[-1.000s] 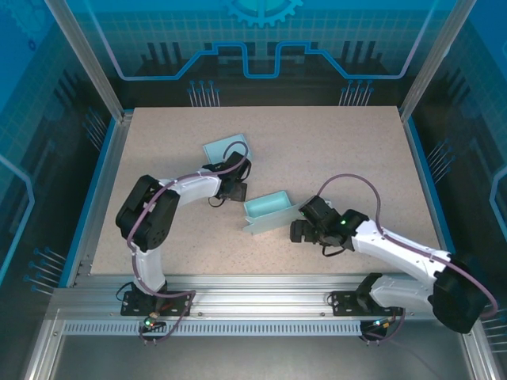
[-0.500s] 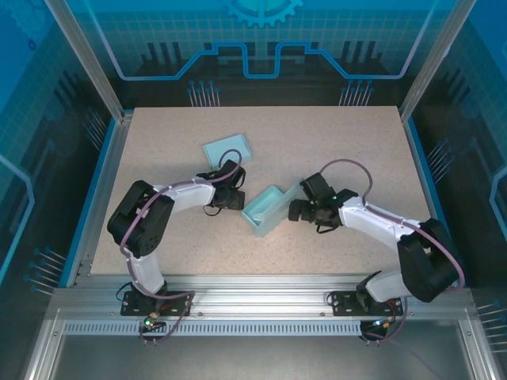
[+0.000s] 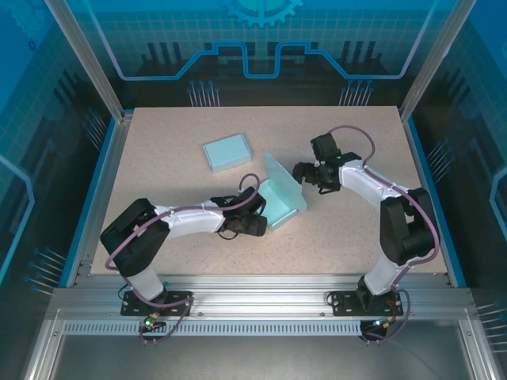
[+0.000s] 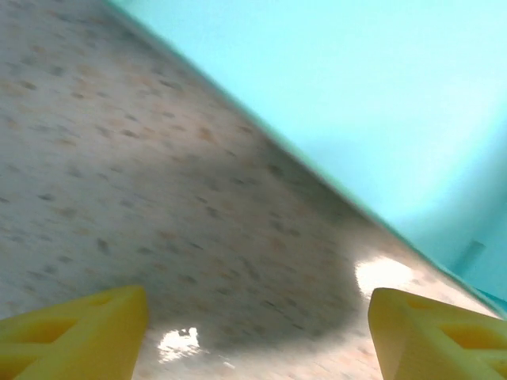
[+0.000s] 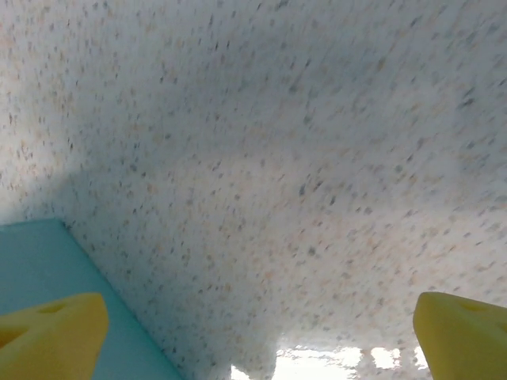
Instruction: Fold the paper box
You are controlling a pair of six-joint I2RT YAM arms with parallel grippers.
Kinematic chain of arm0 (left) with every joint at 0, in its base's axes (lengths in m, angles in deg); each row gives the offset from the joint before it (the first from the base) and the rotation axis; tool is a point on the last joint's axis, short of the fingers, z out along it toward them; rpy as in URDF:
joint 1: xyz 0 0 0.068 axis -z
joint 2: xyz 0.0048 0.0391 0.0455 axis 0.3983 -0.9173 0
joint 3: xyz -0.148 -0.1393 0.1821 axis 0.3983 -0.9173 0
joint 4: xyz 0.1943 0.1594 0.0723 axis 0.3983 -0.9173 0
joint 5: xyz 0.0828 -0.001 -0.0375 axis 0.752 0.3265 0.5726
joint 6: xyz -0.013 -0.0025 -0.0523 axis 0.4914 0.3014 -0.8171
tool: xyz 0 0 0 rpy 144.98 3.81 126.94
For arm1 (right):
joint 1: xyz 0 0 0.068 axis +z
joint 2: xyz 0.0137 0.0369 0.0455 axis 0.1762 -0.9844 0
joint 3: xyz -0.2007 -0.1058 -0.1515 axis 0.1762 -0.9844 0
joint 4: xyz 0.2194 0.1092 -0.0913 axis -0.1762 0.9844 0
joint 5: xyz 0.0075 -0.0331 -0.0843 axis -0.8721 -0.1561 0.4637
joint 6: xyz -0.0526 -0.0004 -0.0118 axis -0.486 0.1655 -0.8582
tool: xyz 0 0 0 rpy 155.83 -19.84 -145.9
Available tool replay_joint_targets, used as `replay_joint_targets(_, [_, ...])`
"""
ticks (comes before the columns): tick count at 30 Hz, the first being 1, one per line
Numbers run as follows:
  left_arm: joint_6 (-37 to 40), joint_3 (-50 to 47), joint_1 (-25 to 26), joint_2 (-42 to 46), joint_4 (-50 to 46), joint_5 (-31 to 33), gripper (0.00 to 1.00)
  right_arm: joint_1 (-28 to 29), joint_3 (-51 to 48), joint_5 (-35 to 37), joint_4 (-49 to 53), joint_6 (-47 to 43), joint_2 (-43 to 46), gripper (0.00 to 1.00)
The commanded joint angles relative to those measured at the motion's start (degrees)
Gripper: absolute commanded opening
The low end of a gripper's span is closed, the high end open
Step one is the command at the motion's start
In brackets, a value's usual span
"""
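From above, the paper box (image 3: 287,202) sits near the middle of the counter (image 3: 158,142). It is blue-green, and one thin flap (image 3: 279,169) stands up on its far side. The left hand (image 3: 261,218) is low down, right at the box's left side. The right hand (image 3: 298,176) is just beside the raised flap, on the flap's right. I cannot tell if either hand touches the paper. A flat blue-green box (image 3: 226,152) lies farther back and to the left, well apart from both hands.

In the left wrist view, two yellow fingertips (image 4: 71,324) sit in the bottom corners, spread wide. There is bare speckled counter between them, so this hand is let go and grips nothing. A blue-green wall of the paper box is close in front, at the top right.

In the right wrist view, the yellow fingertips (image 5: 47,324) are also far apart, with counter between them. This hand is released too. A corner of blue-green paper shows at the lower left, next to one fingertip.
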Motion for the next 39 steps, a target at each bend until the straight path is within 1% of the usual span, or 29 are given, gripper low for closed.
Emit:
replay_joint_targets(1, [-4.83,-2.44,0.72,4.56,4.03,-0.95,0.75,-2.59,1.67,1.92,6.38,-2.57,1.18,1.00])
replay_joint_targets(5, [-3.29,-3.71,-0.32,11.00,2.69,5.03,0.76,-5.43,-2.87,4.57,8.95,-2.08,8.83,1.00])
replay_joint_targets(7, [-1.43,-3.71,-2.96,13.88,1.49,5.25,0.77,-6.51,-5.95,5.62,10.56,-1.75,13.60,1.00])
replay_joint_targets(8, [-0.75,-3.84,-5.37,14.96,1.71,3.79,0.78,-6.80,-7.69,6.30,11.61,-1.46,16.34,1.00])
replay_joint_targets(11, [1.89,-4.27,-12.58,16.48,5.34,-4.29,0.78,-6.80,-12.74,6.47,14.52,0.29,24.38,1.00])
replay_joint_targets(12, [2.58,-4.32,-14.07,16.42,6.66,-5.51,0.79,-6.78,-14.36,5.77,15.18,1.18,26.82,1.00])
replay_joint_targets(15, [6.02,-3.31,-16.90,13.76,11.75,-8.58,0.79,-6.28,-22.16,-0.19,13.90,4.45,35.14,1.00])
replay_joint_targets(19, [5.81,-0.31,-19.81,5.93,17.56,-18.24,0.79,-5.41,-32.80,-11.14,6.05,10.32,45.96,1.00])
replay_joint_targets(20, [5.51,0.54,-20.25,3.75,18.99,-20.56,0.79,-5.24,-35.24,-13.27,3.82,11.81,48.03,1.00])
replay_joint_targets(22, [5.65,2.51,-20.63,-0.05,19.97,-23.63,0.80,-4.94,-38.79,-15.00,1.38,13.94,50.93,1.00])
replay_joint_targets(26, [6.41,5.60,-20.57,-4.64,18.57,-26.58,0.81,-4.84,-43.35,-16.99,-1.62,16.41,54.38,1.00])
replay_joint_targets(30, [5.67,4.53,-20.64,-4.83,19.30,-29.06,0.81,-4.82,-45.91,-18.62,-5.22,18.00,55.87,1.00])
replay_joint_targets(33, [3.66,2.45,-20.41,-4.29,21.34,-31.17,0.80,-4.93,-46.99,-18.74,-7.16,19.01,56.58,1.00])
replay_joint_targets(36, [-0.66,-0.84,-19.84,-3.86,25.70,-34.06,0.79,-4.96,-46.96,-18.09,-7.10,18.83,57.02,1.00])
replay_joint_targets(39, [-5.61,-5.19,-18.36,-3.10,31.57,-35.51,0.78,-5.03,-46.31,-16.00,-4.44,19.11,57.33,1.00])
